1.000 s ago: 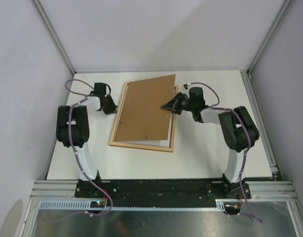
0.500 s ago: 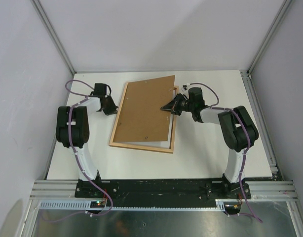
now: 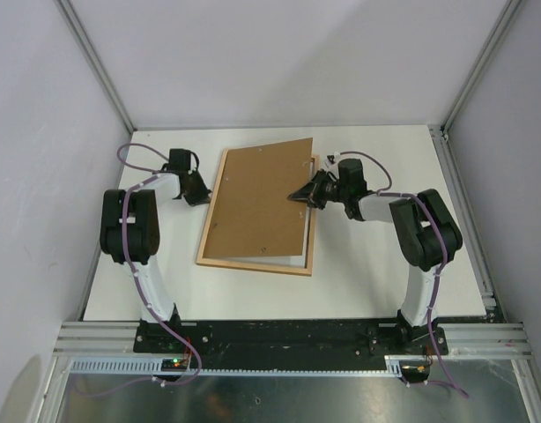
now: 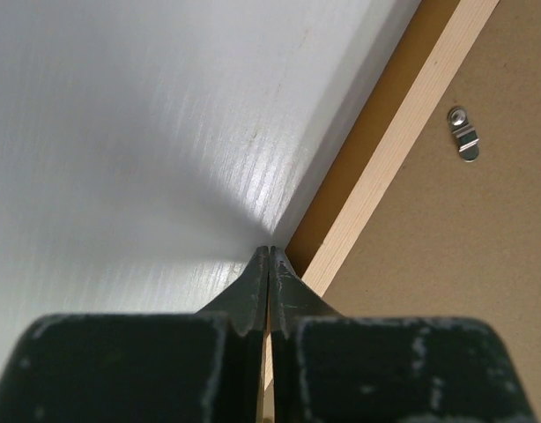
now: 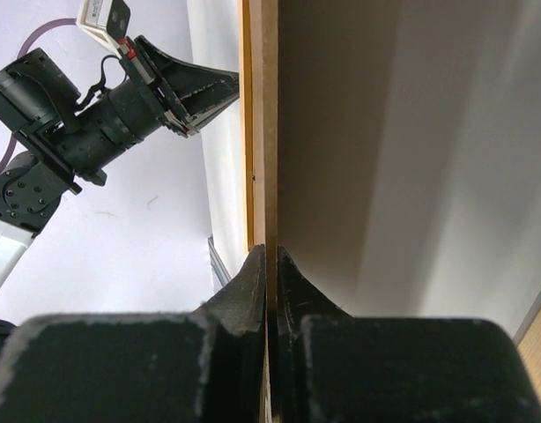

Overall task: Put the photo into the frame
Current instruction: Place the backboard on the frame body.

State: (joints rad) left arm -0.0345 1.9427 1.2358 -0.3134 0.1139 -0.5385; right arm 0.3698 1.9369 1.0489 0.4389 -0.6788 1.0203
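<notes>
The frame (image 3: 253, 265) lies flat mid-table, light wood face up. A brown backing board (image 3: 257, 198) covers most of it, tilted up at the right with its far right corner past the rail. My right gripper (image 3: 295, 194) is shut on the board's right edge (image 5: 269, 132), which stands edge-on between the jaws (image 5: 269, 248). My left gripper (image 3: 203, 199) is shut and empty, its tips (image 4: 269, 250) on the table against the frame's left rail (image 4: 403, 141). The photo's printed face is hidden. A white strip (image 3: 253, 256) shows under the board's near edge; I cannot tell whether it is the photo.
A small metal turn clip (image 4: 464, 132) sits on the board near the left rail. White table (image 3: 376, 273) surrounds the frame, bounded by grey walls and aluminium posts. The arm bases stand on the black rail (image 3: 288, 335) at the near edge.
The right gripper has shifted slightly with the board. The frame's near right corner has slid a little nearer. The left arm has not moved.
</notes>
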